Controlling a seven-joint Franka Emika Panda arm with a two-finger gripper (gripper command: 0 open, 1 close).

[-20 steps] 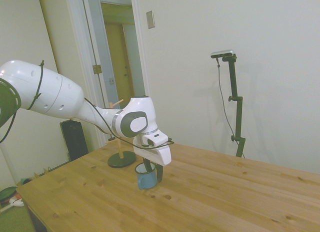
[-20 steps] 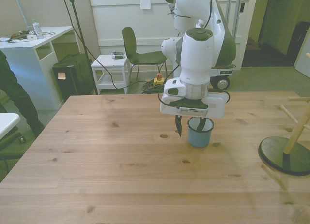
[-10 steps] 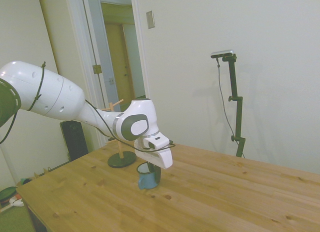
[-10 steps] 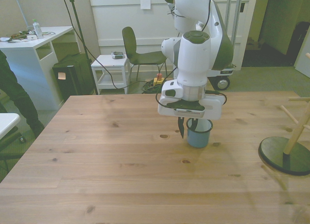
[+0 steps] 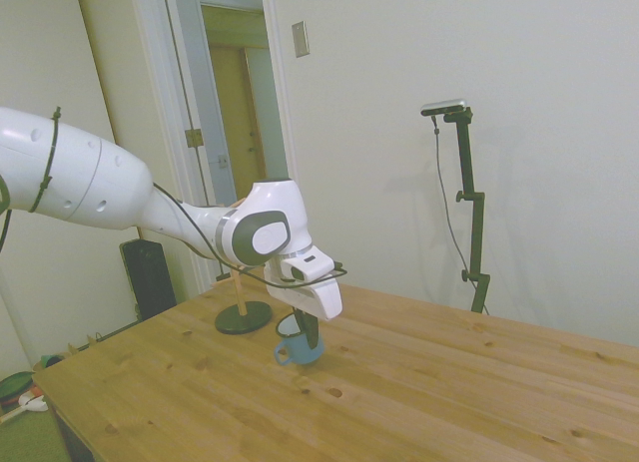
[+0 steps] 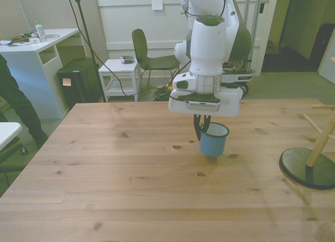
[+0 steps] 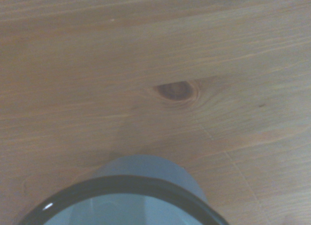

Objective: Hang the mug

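Blue enamel showed under the tool (image 6: 203, 131): we had the mug (image 6: 213, 140) pinched by its wall, on the side toward the front view's left, one finger inside and one outside. It hung tilted a little and, judging from the side view, just clear of the table (image 6: 104, 174), roughly at the middle of the wood. In the side view the mug (image 5: 299, 347) showed its handle out to the left. From the wrist we saw only the dark rim and pale inside of the mug (image 7: 141, 176) above bare boards and a knot.

So, as we judged it, the pick-up was done and the lift barely begun. What remained was most of the job: we had to carry the mug across to the wooden peg rack (image 6: 314, 148) on its dark round base, well apart at the front view's right edge, turn the handle toward a peg, slip it on and let go.
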